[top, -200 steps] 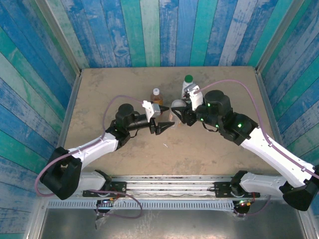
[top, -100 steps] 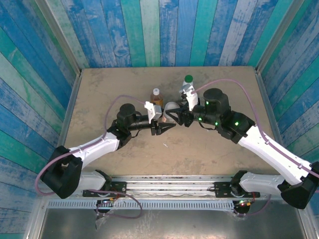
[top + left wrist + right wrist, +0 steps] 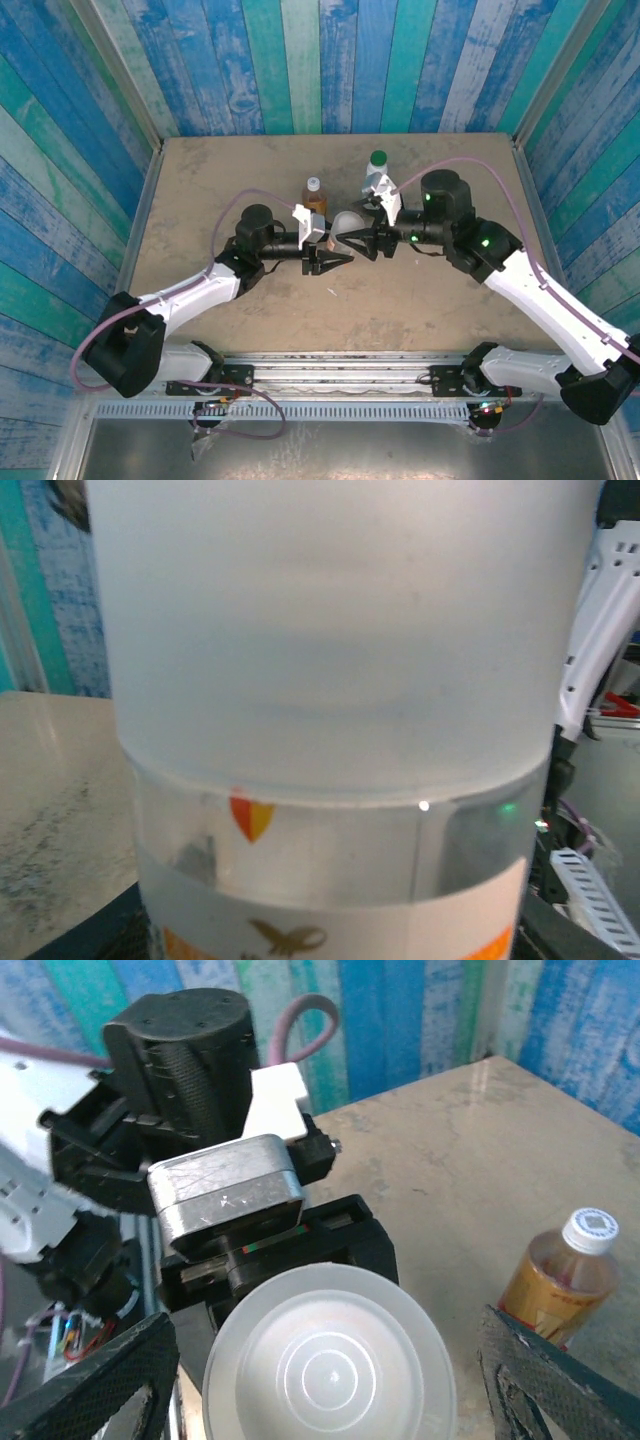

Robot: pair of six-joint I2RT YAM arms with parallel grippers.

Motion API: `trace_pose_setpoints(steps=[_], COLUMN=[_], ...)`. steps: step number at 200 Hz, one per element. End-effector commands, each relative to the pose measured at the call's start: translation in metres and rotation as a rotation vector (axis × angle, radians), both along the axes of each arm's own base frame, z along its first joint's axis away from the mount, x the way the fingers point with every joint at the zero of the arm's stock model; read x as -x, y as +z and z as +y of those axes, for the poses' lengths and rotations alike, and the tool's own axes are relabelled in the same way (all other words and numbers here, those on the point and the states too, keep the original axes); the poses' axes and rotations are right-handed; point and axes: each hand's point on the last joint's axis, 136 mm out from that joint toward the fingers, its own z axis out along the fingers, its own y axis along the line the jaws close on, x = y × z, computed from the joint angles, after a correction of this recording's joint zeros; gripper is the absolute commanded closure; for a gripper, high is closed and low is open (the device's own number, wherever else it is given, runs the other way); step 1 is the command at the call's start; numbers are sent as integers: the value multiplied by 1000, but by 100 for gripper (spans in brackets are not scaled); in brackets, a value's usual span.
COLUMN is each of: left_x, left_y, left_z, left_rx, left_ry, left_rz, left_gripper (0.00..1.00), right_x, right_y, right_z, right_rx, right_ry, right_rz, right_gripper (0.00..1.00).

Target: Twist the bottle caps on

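Between my two arms, the short clear plastic bottle (image 3: pixel 330 880) carries the wide pale grey round cap (image 3: pixel 328 1360); my left gripper (image 3: pixel 340 258) is clamped on the bottle's body; my right gripper (image 3: pixel 362 243) stands spread, its fingers (image 3: pixel 90 1390) flanking the cap without touching; behind, the amber drink bottle (image 3: pixel 314 200) wears a tiny white cap (image 3: pixel 590 1225); the white plastic bottle (image 3: pixel 377 178) wears a dark green cap (image 3: pixel 378 157).

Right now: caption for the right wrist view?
Open right gripper straddles the pale grey cap; left gripper holds its clear bottle; capped amber bottle nearby.
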Motion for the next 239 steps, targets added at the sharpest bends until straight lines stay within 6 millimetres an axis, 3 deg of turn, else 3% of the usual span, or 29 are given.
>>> trace_pose_setpoints(steps=[1, 33, 70, 134, 167, 208, 239], left_x=[12, 15, 16, 13, -10, -57, -72], left_y=[9, 11, 16, 19, 24, 30, 26], left_z=[-2, -1, 0, 0, 1, 8, 3], left_rx=[10, 11, 19, 21, 40, 53, 19], left_ry=[-82, -87, -92, -78, 70, 337, 391], left_rz=[9, 2, -5, -19, -54, -120, -151], left_gripper=[42, 42, 41, 42, 41, 42, 42], right_x=[21, 22, 22, 16, 5, -27, -25], right_y=[5, 9, -2, -6, -12, -28, -52], right_z=[3, 7, 6, 6, -1, -24, -23], right_rx=[9, -20, 6, 20, 46, 39, 51], right_ry=[192, 270, 279, 235, 122, -251, -457], right_rz=[-24, 29, 51, 100, 139, 263, 393], right_gripper=[20, 38, 33, 53, 59, 63, 67])
